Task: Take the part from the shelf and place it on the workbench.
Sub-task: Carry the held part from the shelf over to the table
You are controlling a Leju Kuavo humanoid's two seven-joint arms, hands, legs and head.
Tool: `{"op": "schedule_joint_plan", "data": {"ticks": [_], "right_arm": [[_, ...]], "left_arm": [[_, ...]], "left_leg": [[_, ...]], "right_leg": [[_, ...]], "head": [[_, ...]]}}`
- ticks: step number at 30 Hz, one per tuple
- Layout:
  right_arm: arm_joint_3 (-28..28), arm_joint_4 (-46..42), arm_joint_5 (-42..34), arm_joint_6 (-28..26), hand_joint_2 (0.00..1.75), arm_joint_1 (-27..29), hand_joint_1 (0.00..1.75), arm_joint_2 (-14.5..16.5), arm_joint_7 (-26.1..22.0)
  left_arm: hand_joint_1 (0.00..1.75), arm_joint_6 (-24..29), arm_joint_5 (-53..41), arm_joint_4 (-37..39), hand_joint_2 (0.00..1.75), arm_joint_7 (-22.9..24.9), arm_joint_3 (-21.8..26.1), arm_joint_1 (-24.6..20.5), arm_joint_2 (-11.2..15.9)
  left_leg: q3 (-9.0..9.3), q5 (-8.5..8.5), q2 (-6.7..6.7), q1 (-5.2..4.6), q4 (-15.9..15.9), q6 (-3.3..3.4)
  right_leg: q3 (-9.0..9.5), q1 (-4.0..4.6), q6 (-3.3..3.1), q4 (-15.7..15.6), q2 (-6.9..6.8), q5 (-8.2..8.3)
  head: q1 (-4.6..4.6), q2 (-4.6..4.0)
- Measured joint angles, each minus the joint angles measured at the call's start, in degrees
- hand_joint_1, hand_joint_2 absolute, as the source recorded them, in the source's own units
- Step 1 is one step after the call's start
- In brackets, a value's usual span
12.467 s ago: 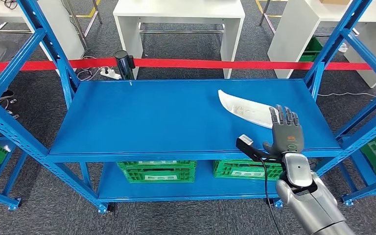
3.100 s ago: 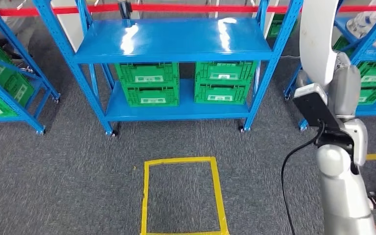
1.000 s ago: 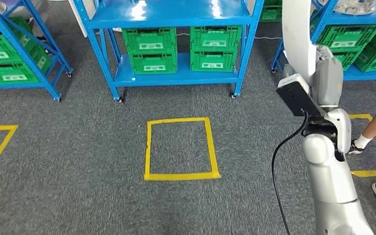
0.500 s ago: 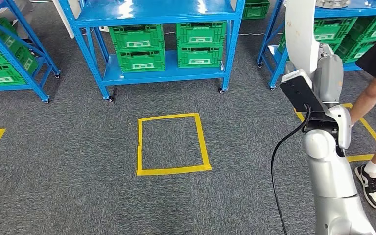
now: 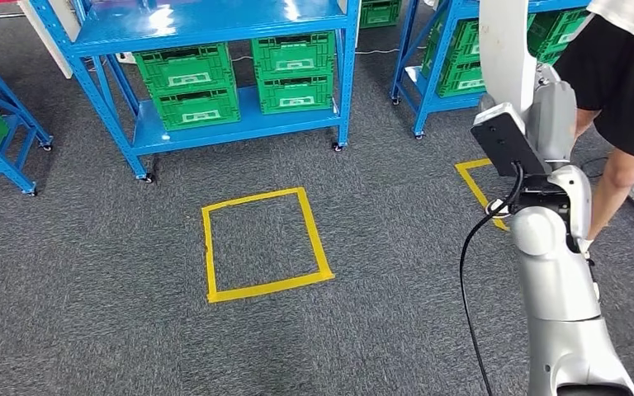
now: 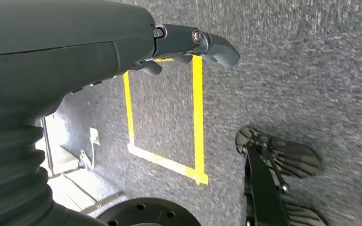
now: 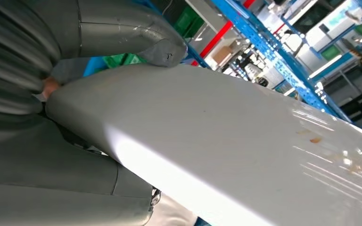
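The part (image 5: 503,45) is a long, white, curved panel held upright at the right of the head view, its top cut off by the picture edge. My right hand (image 5: 551,115) grips its lower end, with the arm raised in front of me. In the right wrist view the thick grey thumb (image 7: 136,37) presses on the glossy white panel (image 7: 226,141). In the left wrist view my left hand (image 6: 75,56) hangs over the grey carpet, its dark fingers (image 6: 202,42) stretched out and holding nothing.
A blue shelf rack (image 5: 215,21) with green crates (image 5: 190,82) stands ahead at the left, and a second rack (image 5: 442,49) is further right. A yellow taped square (image 5: 264,243) marks the carpet. A person (image 5: 627,91) in dark shorts stands close on my right.
The camera has turned: the racks and the yellow square have slid to the left, and the person now stands closer on the right. My right hand still holds the part.
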Motion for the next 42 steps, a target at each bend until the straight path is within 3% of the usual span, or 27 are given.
{"op": "schedule_joint_plan", "data": {"ticks": [1,3,5,7,8,9,11,12,14,16,18,20,22,23,24,25,27,28,29,31,33,35,37,38,39,40,42], "right_arm": [[0.0,0.0,0.0,0.0,1.75,0.0,1.75,0.0,0.1],[0.1,0.0,0.0,0.1,1.75,-0.2,1.75,-0.1,0.2],[0.3,0.0,0.0,0.2,1.75,-0.3,1.75,-0.2,0.3],[0.5,0.2,0.0,0.3,1.75,-0.1,1.75,-0.2,0.4],[0.6,0.2,0.0,0.4,1.75,0.0,1.75,-0.2,0.4],[0.6,0.3,0.0,0.5,1.75,0.0,1.75,-0.2,0.4],[0.8,0.3,0.1,0.6,1.75,-0.2,1.75,-0.2,0.4],[0.8,0.3,0.1,0.6,1.75,-0.4,1.75,-0.2,0.4],[0.9,0.3,0.1,0.6,1.75,-0.5,1.75,-0.2,0.4],[0.9,0.3,0.1,0.6,1.75,-0.5,1.75,-0.2,0.5],[0.9,0.3,0.4,0.4,1.75,-0.5,1.75,-0.2,0.6],[1.1,0.3,0.8,0.1,1.75,-0.2,1.75,0.0,0.6],[1.3,0.1,1.0,-0.2,1.75,0.6,1.75,0.1,0.6],[1.4,0.0,1.1,-0.3,1.75,1.2,1.75,0.1,0.6],[1.4,0.0,1.1,-0.3,1.75,1.6,1.75,0.1,0.6],[1.4,-0.1,1.1,-0.4,1.75,1.8,1.75,0.1,0.5],[1.4,-0.1,1.1,-0.4,1.75,1.9,1.75,0.1,0.4],[1.4,-0.1,1.1,-0.4,1.75,1.9,1.75,0.1,0.3],[1.4,-0.1,1.0,-0.3,1.75,2.0,1.75,-0.1,0.1],[1.4,-0.2,0.7,-0.4,1.75,2.5,1.75,-0.6,-0.1],[1.4,-0.3,0.6,-0.7,1.75,3.5,1.75,-1.3,-0.4],[1.4,-0.6,0.5,-1.1,1.75,4.7,1.75,-1.6,-0.7],[1.5,-0.9,0.4,-1.5,1.75,6.5,1.75,-1.7,-0.8],[1.5,-1.0,0.3,-1.6,1.75,7.4,1.75,-1.7,-0.9],[1.5,-1.1,0.3,-1.7,1.75,8.1,1.75,-1.7,-1.0],[1.5,-1.3,0.3,-1.7,1.75,8.5,1.75,-1.7,-1.0],[1.5,-1.7,0.2,-1.5,1.75,8.7,1.75,-1.7,-1.0]], "left_arm": [[0.00,0.0,-0.1,0.0,1.75,0.0,0.0,0.0,0.0],[0.00,0.0,-0.2,0.0,1.75,0.1,0.0,0.0,-0.1],[0.00,0.0,-0.2,0.0,1.75,0.1,0.0,0.1,-0.1],[0.00,0.0,-0.2,0.0,1.75,0.1,0.0,0.3,-0.1],[0.00,0.0,-0.2,0.0,1.75,0.1,0.0,0.3,-0.1],[0.00,0.0,-0.2,0.0,1.75,0.1,0.0,0.3,-0.1],[0.00,0.0,-0.2,0.0,1.75,0.1,0.0,0.2,-0.2],[0.00,0.0,-0.2,0.0,1.75,0.1,0.0,0.1,-0.2],[0.00,0.0,-0.3,0.0,1.75,0.3,0.0,0.1,-0.3],[0.00,0.0,-0.3,-0.1,1.75,0.6,0.0,0.0,-0.3],[0.00,0.0,-0.3,-0.1,1.75,0.7,0.0,-0.1,-0.3],[0.00,0.0,-0.1,-0.1,1.75,0.7,0.0,0.1,-0.3],[0.00,0.0,0.1,-0.1,1.75,0.7,0.0,0.5,-0.3],[0.00,0.0,0.1,0.0,1.75,0.7,0.0,0.7,-0.3],[0.00,0.0,0.1,0.0,1.75,0.8,0.0,0.9,-0.3],[0.00,0.0,0.1,0.0,1.75,0.8,0.0,0.9,-0.3],[0.00,0.0,0.1,0.0,1.75,0.9,0.0,1.0,-0.3],[0.00,0.0,0.1,0.0,1.75,0.9,0.0,1.0,-0.3],[0.00,0.0,0.1,0.0,1.75,0.9,0.0,1.0,-0.4],[0.00,0.0,0.0,0.0,1.75,1.0,0.0,0.9,-0.5],[0.00,0.0,0.0,0.0,1.75,1.0,0.1,0.9,-0.7],[0.00,0.0,-0.1,0.1,1.75,1.0,0.1,1.1,-0.7],[0.00,0.0,-0.3,0.1,1.75,1.2,0.1,1.3,-0.8],[0.00,0.0,-0.3,0.1,1.75,1.4,0.1,1.4,-0.8],[0.00,0.0,-0.3,0.2,1.75,1.6,0.1,1.3,-0.9],[0.00,0.0,-0.3,0.2,1.75,1.8,0.1,1.3,-0.9],[0.00,0.0,-0.2,0.1,1.75,2.2,0.1,1.1,-1.0]], "left_leg": [[-0.05,0.25,0.64,0.02,-0.1,0.41],[-0.23,0.76,2.02,0.18,-0.5,1.18],[-0.61,0.95,3.43,0.07,-0.5,1.54],[-0.98,1.01,4.90,-0.05,-0.3,1.60],[-1.11,1.01,5.65,-0.09,-0.2,1.60],[-1.18,0.98,6.39,-0.11,-0.1,1.56],[-1.19,0.85,7.75,-0.29,0.2,1.33],[-1.17,0.77,8.35,-0.42,0.2,1.11],[-1.04,0.73,9.43,-0.62,0.2,0.50],[-0.91,0.64,10.07,-0.59,0.1,-0.22],[-1.83,-0.92,7.56,-0.45,2.1,-0.95],[-4.77,-4.52,4.11,-0.25,8.7,-1.43],[-7.76,-6.95,3.22,-0.21,15.2,-1.56],[-8.11,-6.61,3.13,-0.21,16.0,-1.54],[-7.27,-5.12,2.96,-0.18,14.3,-1.46],[-5.48,-2.98,2.37,-0.11,10.6,-1.34],[-1.82,-0.17,-0.23,0.11,3.0,-0.98],[-0.82,0.31,-1.13,0.17,0.9,-0.76],[-0.50,0.21,-1.44,0.10,0.1,-0.47],[-0.42,0.58,-0.02,0.01,-0.1,0.33],[-0.34,1.04,1.42,0.14,-0.6,1.19],[-0.46,1.22,2.85,0.14,-0.8,1.64],[-0.72,1.17,4.36,0.04,-0.6,1.75],[-0.83,1.12,5.13,0.03,-0.5,1.74],[-0.92,1.05,5.91,0.02,-0.4,1.68],[-0.97,0.94,6.65,0.02,-0.2,1.55],[-0.95,0.67,7.95,-0.10,0.1,1.17]], "right_leg": [[-0.19,-0.07,0.33,0.1,-0.16,0.03],[-1.64,0.03,0.80,3.0,-2.32,-1.87],[-4.81,0.12,1.05,10.3,-4.84,-5.92],[-7.06,0.11,1.15,16.1,-5.43,-8.17],[-6.56,0.13,1.09,15.9,-5.56,-7.76],[-4.84,0.17,0.94,13.4,-5.81,-6.46],[0.12,0.54,0.32,5.3,-7.88,-3.67],[1.74,0.79,-0.09,2.3,-8.86,-2.89],[2.36,1.18,-0.84,0.4,-9.39,-2.71],[2.11,1.00,-1.51,0.0,-8.05,-2.23],[2.04,0.54,-2.20,-0.4,-6.90,-1.67],[1.85,0.35,-2.59,-0.5,-5.79,-1.35],[1.62,0.37,-2.66,-0.5,-4.40,-1.21],[1.57,0.38,-2.62,-0.5,-3.65,-1.14],[1.54,0.36,-2.53,-0.4,-2.88,-1.08],[1.53,0.33,-2.42,-0.3,-2.14,-1.03],[1.25,0.36,-1.96,0.0,-0.71,-0.93],[0.98,0.36,-1.60,0.1,-0.07,-0.82],[0.69,0.31,-1.15,0.1,0.58,-0.64],[0.30,0.03,-0.30,-0.1,1.56,-0.21],[-0.67,0.13,0.23,1.6,-0.34,-1.24],[-3.55,0.33,0.55,7.6,-3.76,-4.61],[-6.69,0.24,0.82,14.5,-5.17,-7.45],[-7.09,0.20,0.87,15.6,-5.39,-7.54],[-6.25,0.17,0.86,14.4,-5.64,-6.65],[-4.23,0.16,0.80,11.0,-6.18,-5.08],[-0.05,0.36,0.38,3.6,-8.53,-2.82]], "head": [[0.02,-0.01],[0.18,-0.02],[0.32,-0.01],[0.32,0.00],[0.32,0.00],[0.33,0.00],[0.31,0.00],[0.31,0.00],[0.29,0.00],[0.29,0.00],[0.27,0.00],[0.24,0.00],[0.24,-0.01],[0.24,-0.01],[0.24,-0.01],[0.24,-0.01],[0.26,0.00],[0.27,0.00],[0.28,0.00],[0.28,0.00],[0.42,0.00],[0.56,0.00],[0.58,0.00],[0.59,0.00],[0.59,0.00],[0.59,0.00],[0.57,0.00]]}}
